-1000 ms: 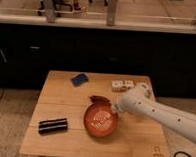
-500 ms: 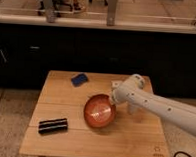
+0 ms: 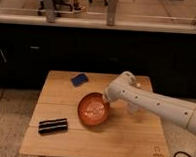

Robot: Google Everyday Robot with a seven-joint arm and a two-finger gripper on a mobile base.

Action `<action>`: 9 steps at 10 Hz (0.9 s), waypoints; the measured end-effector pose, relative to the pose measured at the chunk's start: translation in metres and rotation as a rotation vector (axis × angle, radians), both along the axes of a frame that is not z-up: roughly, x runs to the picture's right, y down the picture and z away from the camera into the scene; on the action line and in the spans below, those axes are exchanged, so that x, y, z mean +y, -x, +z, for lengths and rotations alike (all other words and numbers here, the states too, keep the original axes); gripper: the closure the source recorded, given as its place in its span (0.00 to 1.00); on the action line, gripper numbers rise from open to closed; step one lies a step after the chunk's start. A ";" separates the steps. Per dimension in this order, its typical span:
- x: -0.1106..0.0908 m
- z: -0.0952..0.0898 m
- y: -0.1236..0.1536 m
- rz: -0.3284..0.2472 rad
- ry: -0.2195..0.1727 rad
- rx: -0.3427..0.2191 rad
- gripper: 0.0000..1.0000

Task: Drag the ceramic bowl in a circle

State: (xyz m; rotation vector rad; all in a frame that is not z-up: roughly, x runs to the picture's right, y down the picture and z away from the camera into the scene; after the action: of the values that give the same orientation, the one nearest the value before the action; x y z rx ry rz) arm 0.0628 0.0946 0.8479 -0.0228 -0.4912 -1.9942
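Bowl shifted up-left since earlier; ceramic bowl [image 3: 94, 109] round, upright at frame center, gripper [image 3: 106, 99] on its upper-right rim, jaw state unclear.

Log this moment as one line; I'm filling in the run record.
phase: dragging | gripper: at right rim of ceramic bowl | bowl: mid-table | nearby: blue object, black object

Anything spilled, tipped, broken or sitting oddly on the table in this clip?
Nothing stands out. The ceramic bowl sits level near the middle of the wooden table, with the end effector at its right rim. The blue object and the black object lie flat, apart from the bowl. No spill or damage shows.
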 end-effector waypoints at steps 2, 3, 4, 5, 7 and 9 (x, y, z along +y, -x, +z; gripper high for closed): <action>0.004 -0.001 0.012 -0.015 0.004 -0.026 0.96; 0.007 -0.003 0.019 -0.023 0.009 -0.048 0.96; 0.013 -0.008 0.028 -0.030 0.015 -0.077 0.96; 0.019 -0.013 0.032 -0.034 0.021 -0.097 0.96; 0.037 -0.029 0.040 -0.046 0.034 -0.144 0.96; 0.048 -0.035 0.041 -0.051 0.046 -0.168 0.96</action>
State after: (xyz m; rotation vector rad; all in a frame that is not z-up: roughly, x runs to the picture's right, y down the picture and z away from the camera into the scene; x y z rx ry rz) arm 0.0219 0.1429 0.8125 0.1054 -0.6506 -2.0440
